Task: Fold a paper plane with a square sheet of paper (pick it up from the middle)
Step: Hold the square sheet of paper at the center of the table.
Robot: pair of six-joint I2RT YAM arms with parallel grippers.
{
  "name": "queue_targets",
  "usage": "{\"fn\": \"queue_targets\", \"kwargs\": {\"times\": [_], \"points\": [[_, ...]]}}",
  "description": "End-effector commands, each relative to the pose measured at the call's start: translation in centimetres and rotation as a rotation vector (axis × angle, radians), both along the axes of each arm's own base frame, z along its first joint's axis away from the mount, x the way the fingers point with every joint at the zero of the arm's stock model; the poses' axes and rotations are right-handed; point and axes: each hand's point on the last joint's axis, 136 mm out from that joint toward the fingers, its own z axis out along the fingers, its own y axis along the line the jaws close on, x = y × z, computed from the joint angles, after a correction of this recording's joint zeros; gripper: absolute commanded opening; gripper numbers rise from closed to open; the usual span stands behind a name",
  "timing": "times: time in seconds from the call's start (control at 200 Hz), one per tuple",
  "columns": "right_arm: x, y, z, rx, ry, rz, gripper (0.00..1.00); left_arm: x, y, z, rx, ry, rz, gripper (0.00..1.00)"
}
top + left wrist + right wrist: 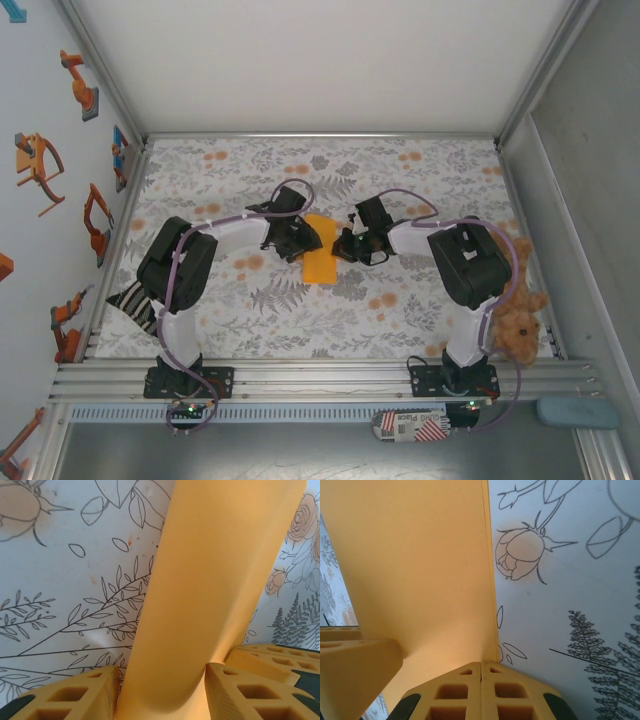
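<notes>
sheet of paper [320,265]: thin orange-yellow paper, smooth, matt
cloth [300,320]: printed fabric, matt, smooth
fingers [75,695]: yellow plastic, matt, with square holes
teddy [518,318], 4 o'clock: brown plush, fuzzy
rail [320,375], 6 o'clock: bare metal, ribbed, dull sheen

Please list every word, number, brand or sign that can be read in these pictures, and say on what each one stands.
No text can be read in any view.
Striped label at the near edge of the rig: it carries print, but too small to read.
Square sheet of paper: plain, no print.
Wall stickers: orange drawings, no words.
</notes>
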Motion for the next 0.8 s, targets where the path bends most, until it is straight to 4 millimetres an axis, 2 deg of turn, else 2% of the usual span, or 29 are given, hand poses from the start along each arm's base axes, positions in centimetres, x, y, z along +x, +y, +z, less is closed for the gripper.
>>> {"fn": "queue_targets", "kwargs": {"times": [0.0, 0.115, 0.19, 0.315, 0.411, 0.491, 0.581, 0.611, 0.651, 0.796], "points": [[-2.3, -2.4, -3.9, -0.122, 0.115, -0.048, 0.00, -0.7, 0.4, -0.9, 0.024, 0.031, 0.015, 0.44], [-2.4, -2.4, -3.4, -0.121, 0.110, -0.043, 0.00, -1.0, 1.1, -1.7, 0.071, 0.045, 0.011, 0.40], [-2.1, -2.2, -2.3, -0.099, 0.090, -0.041, 0.01, -1.3, 1.6, -2.4, 0.098, 0.052, -0.001, 0.38], [-0.5, -1.8, 1.5, -0.025, 0.014, -0.084, 0.06, -1.8, 2.5, -3.6, 0.147, 0.063, -0.023, 0.37], [1.4, -3.4, 4.5, 0.029, -0.075, -0.205, 0.20, -2.3, 3.2, -4.8, 0.181, 0.079, -0.039, 0.36], [2.3, -4.7, 5.9, 0.038, -0.113, -0.264, 0.25, -2.9, 3.8, -6.0, 0.209, 0.103, -0.047, 0.36], [2.5, -5.1, 6.3, 0.023, -0.133, -0.262, 0.33, -3.4, 4.2, -7.1, 0.235, 0.132, -0.055, 0.36], [2.5, -5.2, 6.3, 0.016, -0.136, -0.257, 0.40, -3.5, 4.2, -7.3, 0.240, 0.135, -0.058, 0.36], [2.5, -5.3, 6.0, 0.007, -0.134, -0.253, 0.45, -3.6, 4.4, -7.6, 0.247, 0.138, -0.061, 0.35], [2.7, -5.5, 5.5, -0.032, -0.136, -0.238, 0.48, -3.9, 5.0, -8.4, 0.281, 0.161, -0.069, 0.36]]}}
